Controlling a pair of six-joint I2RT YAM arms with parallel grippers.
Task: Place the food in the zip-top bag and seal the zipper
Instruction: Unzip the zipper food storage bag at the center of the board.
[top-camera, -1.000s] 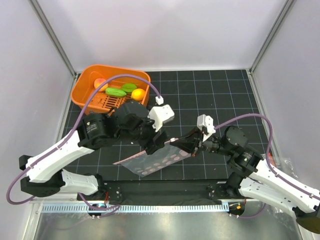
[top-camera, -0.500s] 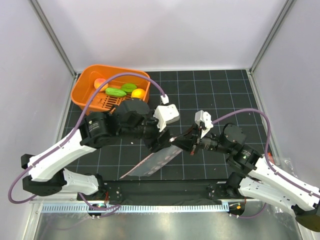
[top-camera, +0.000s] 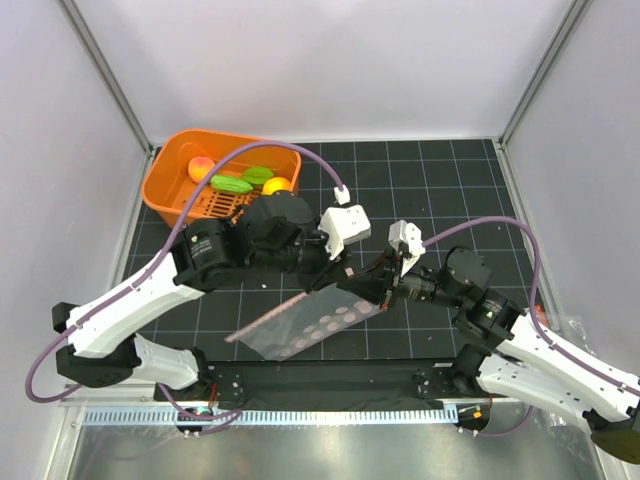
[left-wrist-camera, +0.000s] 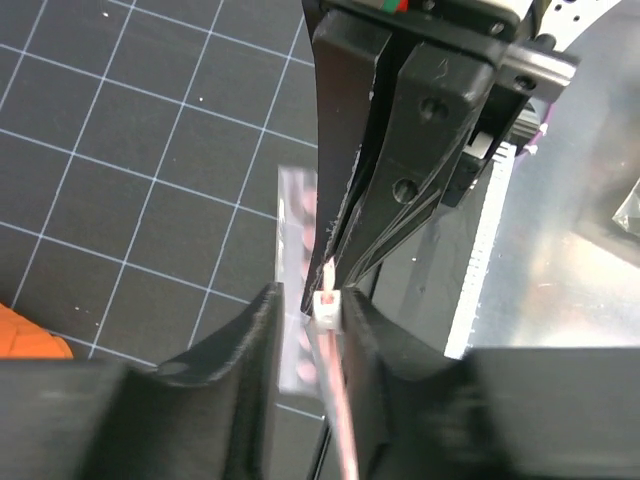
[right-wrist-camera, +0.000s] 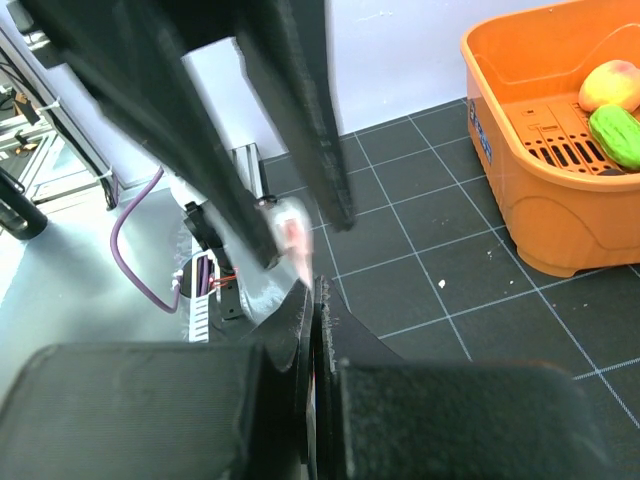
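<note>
The clear zip-top bag (top-camera: 312, 326) hangs high over the mat between both grippers. Its pink-red zipper (top-camera: 288, 306) runs up to the right. My left gripper (top-camera: 338, 270) straddles the zipper; in the left wrist view (left-wrist-camera: 308, 305) its jaws stand narrowly apart with the white slider (left-wrist-camera: 327, 308) against the right finger. My right gripper (top-camera: 378, 287) is shut on the bag's right end, as the right wrist view (right-wrist-camera: 315, 300) shows. The food lies in the orange basket (top-camera: 168, 180): a peach ball (top-camera: 201, 166), two green pieces (top-camera: 231, 185), and a yellow-orange fruit (top-camera: 277, 186). The purple piece is hidden.
The basket stands at the back left of the black gridded mat (top-camera: 450, 190). A metal rail (top-camera: 300, 415) runs along the near edge. White enclosure walls surround the mat. The two grippers are nearly touching.
My left gripper has moved right along the zipper toward the right gripper. The bag tipped up on edge half a second ago and now hangs flatter.
</note>
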